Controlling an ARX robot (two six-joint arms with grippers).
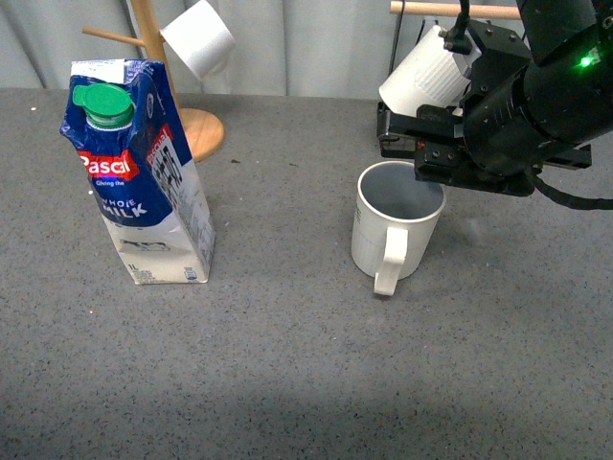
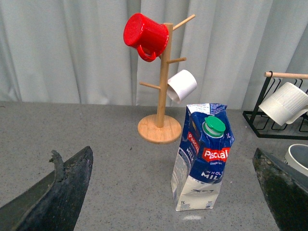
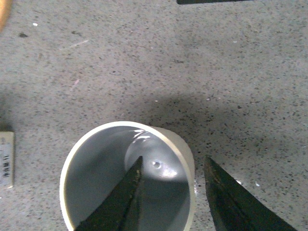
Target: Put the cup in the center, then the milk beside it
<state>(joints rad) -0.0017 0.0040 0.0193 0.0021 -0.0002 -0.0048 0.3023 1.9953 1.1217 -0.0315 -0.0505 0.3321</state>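
The desk (image 1: 287,383) is dark grey and finely speckled, with a matte surface. The left gripper (image 2: 172,153) hangs low over it and faces the milk (image 1: 144,172). Its worn dark fingers (image 2: 62,192) are spread wide with nothing between them.

The milk stands toward the desk's left edge. It is a glossy blue-and-white carton, creased and dented, with a green screw cap. The cup (image 1: 395,225) stands a little right of the desk's middle, well apart from the milk. It is smooth cream glaze outside and pale grey-blue inside, and its loop handle points at the near edge.

The black right arm reaches down over the cup's far rim. The right gripper (image 3: 173,161) straddles the wall, one finger inside and one outside, parted and not clamped on it.

Near the far edge stands a wooden mug tree (image 2: 163,82) on a round base. It carries a shiny red mug (image 2: 144,33) and a smooth white mug (image 1: 198,38). To its right, a ribbed white mug (image 1: 426,77) hangs on a black wire rack (image 2: 274,120).
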